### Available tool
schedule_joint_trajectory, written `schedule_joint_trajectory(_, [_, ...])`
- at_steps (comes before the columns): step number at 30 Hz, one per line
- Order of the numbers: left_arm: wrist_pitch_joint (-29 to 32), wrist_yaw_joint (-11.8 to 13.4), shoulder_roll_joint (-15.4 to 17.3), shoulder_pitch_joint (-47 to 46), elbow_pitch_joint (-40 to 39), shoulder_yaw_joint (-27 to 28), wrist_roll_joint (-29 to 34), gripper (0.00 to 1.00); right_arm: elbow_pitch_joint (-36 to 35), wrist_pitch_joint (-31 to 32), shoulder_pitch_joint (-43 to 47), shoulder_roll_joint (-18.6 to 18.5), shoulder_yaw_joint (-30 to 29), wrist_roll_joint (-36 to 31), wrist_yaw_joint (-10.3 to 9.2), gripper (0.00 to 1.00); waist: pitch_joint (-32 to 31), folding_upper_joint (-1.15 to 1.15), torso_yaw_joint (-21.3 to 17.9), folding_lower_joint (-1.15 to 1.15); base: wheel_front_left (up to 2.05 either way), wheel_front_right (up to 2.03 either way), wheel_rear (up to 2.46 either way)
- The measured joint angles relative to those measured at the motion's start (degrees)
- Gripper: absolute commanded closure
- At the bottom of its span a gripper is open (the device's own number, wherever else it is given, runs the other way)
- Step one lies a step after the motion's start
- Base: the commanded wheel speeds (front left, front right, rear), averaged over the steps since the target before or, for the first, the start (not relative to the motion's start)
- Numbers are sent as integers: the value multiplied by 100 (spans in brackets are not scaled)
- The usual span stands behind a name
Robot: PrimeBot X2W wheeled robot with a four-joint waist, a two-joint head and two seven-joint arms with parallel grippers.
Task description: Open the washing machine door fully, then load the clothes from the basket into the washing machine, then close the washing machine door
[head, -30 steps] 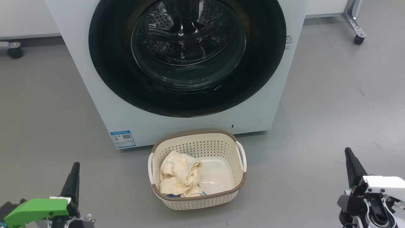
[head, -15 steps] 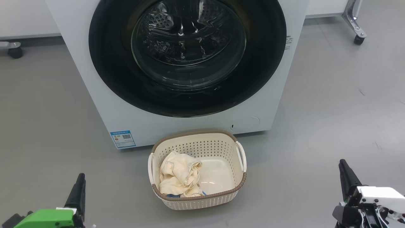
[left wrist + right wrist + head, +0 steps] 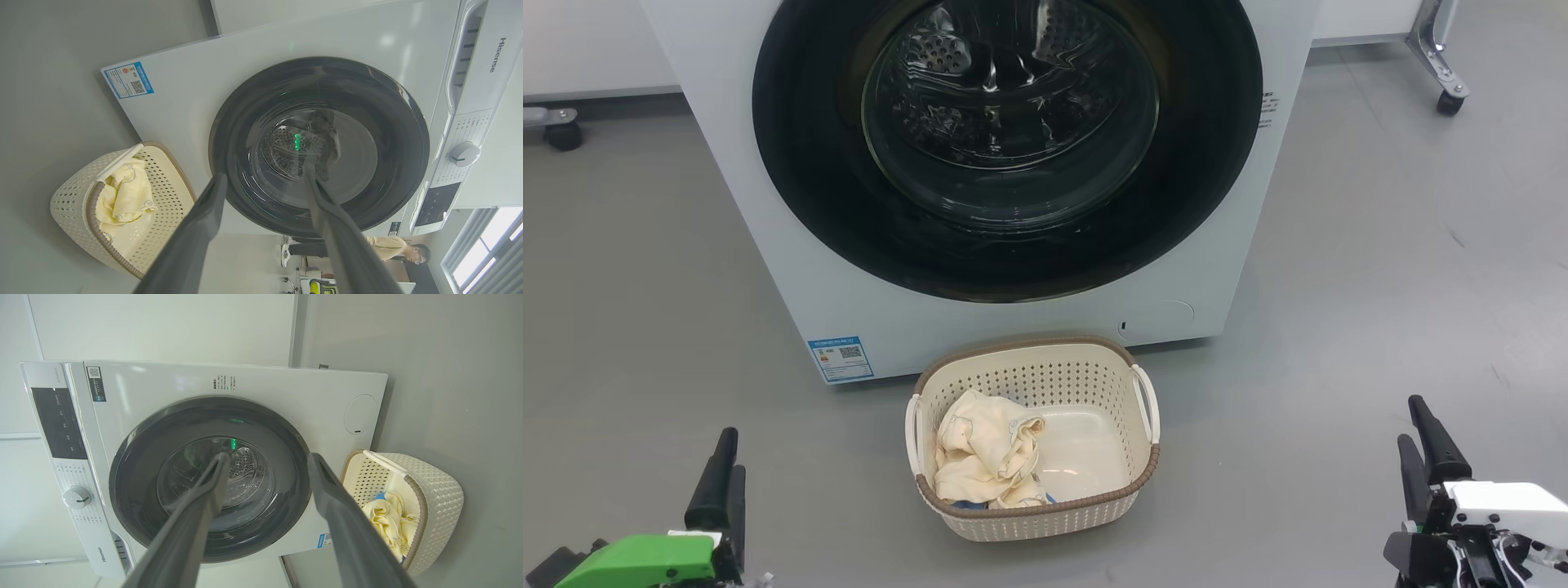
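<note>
grey floor (image 3: 1339,245) all round. washing machine (image 3: 760,269) stands square ahead, white front toward me. washing machine door (image 3: 1013,261) sits shut against it, so step one is not yet begun. basket (image 3: 1045,523) on the floor just in front of the machine, between my two arms; clothes (image 3: 980,457) heaped in its left half. left gripper (image 3: 731,453) and right gripper (image 3: 1411,420) low at either side, fingers apart, holding nothing, well apart from door and basket. next move, i judge: lift one arm to the door's rim, find the catch edge, pull it wide. hinge side: cannot tell.
</note>
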Motion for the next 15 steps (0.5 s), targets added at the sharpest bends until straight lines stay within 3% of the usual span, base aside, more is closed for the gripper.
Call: schedule_joint_trajectory(15, [-333, 0, 13, -3, -197, -140, 361, 0, -101, -331, -2, -141, 201, -610, 0, 0, -11, 0, 7, 0, 0, 0, 0])
